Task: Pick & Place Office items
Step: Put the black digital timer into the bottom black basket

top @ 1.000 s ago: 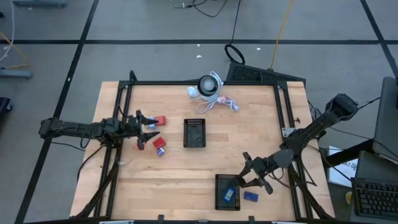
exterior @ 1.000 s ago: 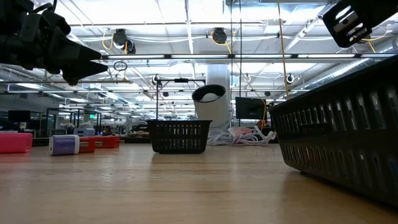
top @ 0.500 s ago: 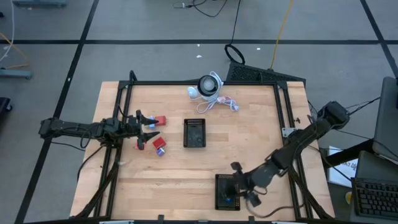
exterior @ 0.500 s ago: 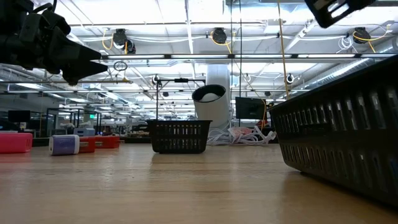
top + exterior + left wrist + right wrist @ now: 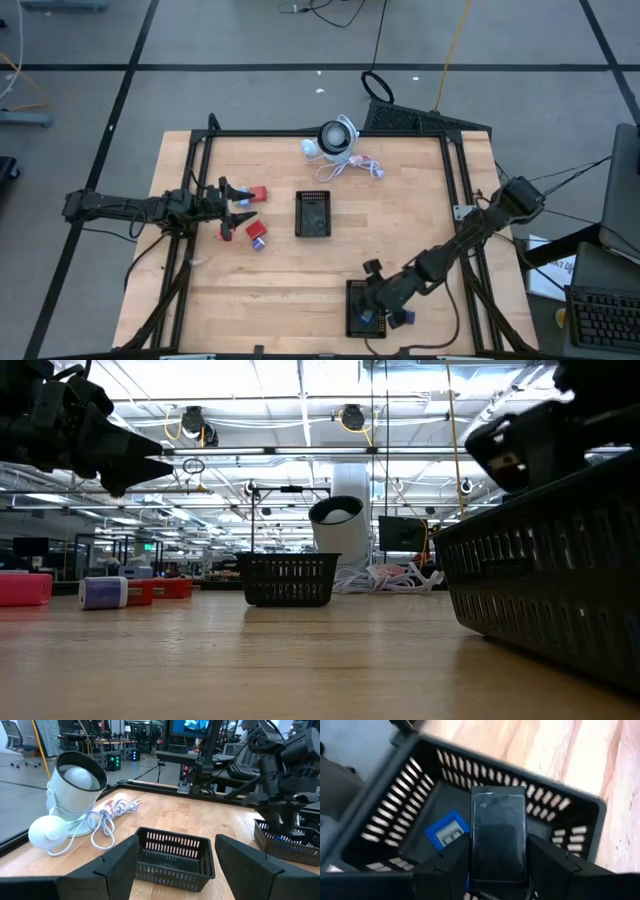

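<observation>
The task appears partly complete. One blue office item (image 5: pixel 447 833) lies on the floor of the near tray (image 5: pixel 352 300), the black slotted tray at the table's front edge. The right gripper (image 5: pixel 380 305) is positioned over that tray, and in the right wrist view its two fingers are clamped on a dark flat rectangular piece (image 5: pixel 498 837) held above the tray's interior; this item is judged to be about to be deposited, though it is not yet released. A further blue piece (image 5: pixel 400 318) shows just beside the tray's right wall, partly hidden by the arm; whether it lies inside or outside cannot be told. The centre tray (image 5: pixel 313 214) looks empty from above. Outstanding items remain on the left of the table: a red block (image 5: pixel 257 195), a second red block (image 5: pixel 226 232), a purple-and-white block, a light-blue piece and a pink block, all lying on the wood well apart from either tray. The left gripper (image 5: pixel 243 208) hovers among them, fingers spread apart and holding nothing. The white round device (image 5: pixel 335 138) with its cable sits at the far edge.
</observation>
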`<action>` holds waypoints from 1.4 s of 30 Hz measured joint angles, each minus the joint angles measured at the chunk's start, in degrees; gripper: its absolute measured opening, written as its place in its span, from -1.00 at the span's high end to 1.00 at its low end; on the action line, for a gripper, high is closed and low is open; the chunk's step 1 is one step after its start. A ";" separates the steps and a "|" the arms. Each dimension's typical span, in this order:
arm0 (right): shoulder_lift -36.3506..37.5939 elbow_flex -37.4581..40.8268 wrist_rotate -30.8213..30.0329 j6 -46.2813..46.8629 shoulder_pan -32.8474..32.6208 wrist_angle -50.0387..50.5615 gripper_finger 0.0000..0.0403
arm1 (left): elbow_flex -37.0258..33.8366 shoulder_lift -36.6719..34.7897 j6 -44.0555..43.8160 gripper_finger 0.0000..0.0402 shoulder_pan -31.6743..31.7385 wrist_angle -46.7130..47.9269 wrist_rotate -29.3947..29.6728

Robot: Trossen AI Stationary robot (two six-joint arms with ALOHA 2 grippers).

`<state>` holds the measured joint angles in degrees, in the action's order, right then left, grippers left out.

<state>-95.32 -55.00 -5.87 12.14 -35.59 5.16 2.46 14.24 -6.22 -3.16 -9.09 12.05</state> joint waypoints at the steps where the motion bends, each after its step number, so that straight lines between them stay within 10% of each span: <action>1: -0.29 0.00 0.01 -0.18 0.28 -0.02 0.16 | 0.00 0.02 0.00 -0.33 0.00 0.02 0.00; 42: -0.54 0.02 -0.02 -4.02 1.11 -0.31 0.03 | 0.00 0.01 0.00 -0.33 0.01 -0.10 0.00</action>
<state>-95.85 -54.98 -5.89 8.12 -34.48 4.85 2.46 14.25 -6.22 -3.15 -9.19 12.05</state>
